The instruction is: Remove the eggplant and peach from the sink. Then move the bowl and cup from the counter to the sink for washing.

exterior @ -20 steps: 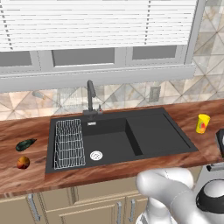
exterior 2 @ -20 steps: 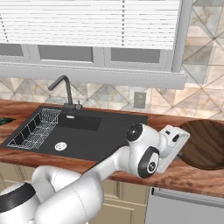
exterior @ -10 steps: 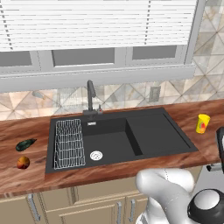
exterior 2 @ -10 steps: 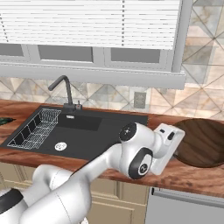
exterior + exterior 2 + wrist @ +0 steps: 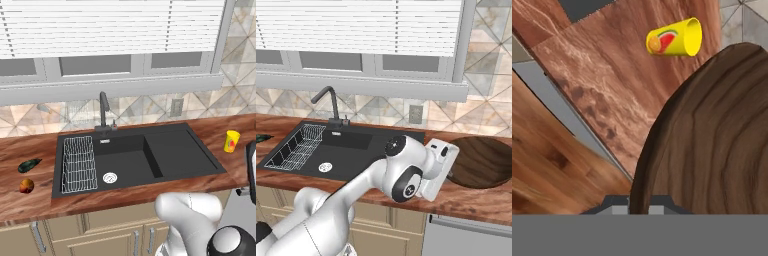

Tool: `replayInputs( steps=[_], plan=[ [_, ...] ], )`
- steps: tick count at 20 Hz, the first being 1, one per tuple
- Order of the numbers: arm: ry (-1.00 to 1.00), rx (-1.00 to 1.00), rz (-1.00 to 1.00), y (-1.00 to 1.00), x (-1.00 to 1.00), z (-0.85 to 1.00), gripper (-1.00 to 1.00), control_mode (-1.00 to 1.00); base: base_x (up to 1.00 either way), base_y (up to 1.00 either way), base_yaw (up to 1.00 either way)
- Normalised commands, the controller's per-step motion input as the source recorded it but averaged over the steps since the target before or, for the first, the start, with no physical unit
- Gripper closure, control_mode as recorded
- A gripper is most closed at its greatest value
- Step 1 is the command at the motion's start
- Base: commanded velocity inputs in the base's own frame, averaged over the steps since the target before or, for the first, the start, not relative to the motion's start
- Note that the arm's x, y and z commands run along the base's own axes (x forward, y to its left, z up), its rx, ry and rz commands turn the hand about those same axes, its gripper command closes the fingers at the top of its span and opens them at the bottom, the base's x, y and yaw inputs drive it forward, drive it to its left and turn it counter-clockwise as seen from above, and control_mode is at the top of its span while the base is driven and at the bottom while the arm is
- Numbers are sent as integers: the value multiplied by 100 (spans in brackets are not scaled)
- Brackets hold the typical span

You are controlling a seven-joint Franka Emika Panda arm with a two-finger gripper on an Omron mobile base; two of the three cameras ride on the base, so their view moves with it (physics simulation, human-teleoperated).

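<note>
Brown wood-grain bowl [image 5: 712, 140] sits close before the gripper [image 5: 639, 204], its rim between the fingertips, apparently pinched; yellow cup [image 5: 674, 38] at twelve o'clock.

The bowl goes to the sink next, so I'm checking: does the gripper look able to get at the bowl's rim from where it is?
Probably yes. The gripper hangs at the near rim of the bowl, with nothing between them.

The arm has swung left towards the sink with the bowl [image 5: 479, 162]; gripper [image 5: 639, 204] at its rim
</note>
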Motion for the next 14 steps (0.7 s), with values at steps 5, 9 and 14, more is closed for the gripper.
replayInputs(
  steps=[5,9,14],
  plan=[
    [0,0,5,22,-12,16,100,-100,0,0,0],
    [0,0,6,22,-16,16,100,-100,0,0,0],
    [0,0,6,23,-16,11,100,-100,0,0,0]
  ],
)
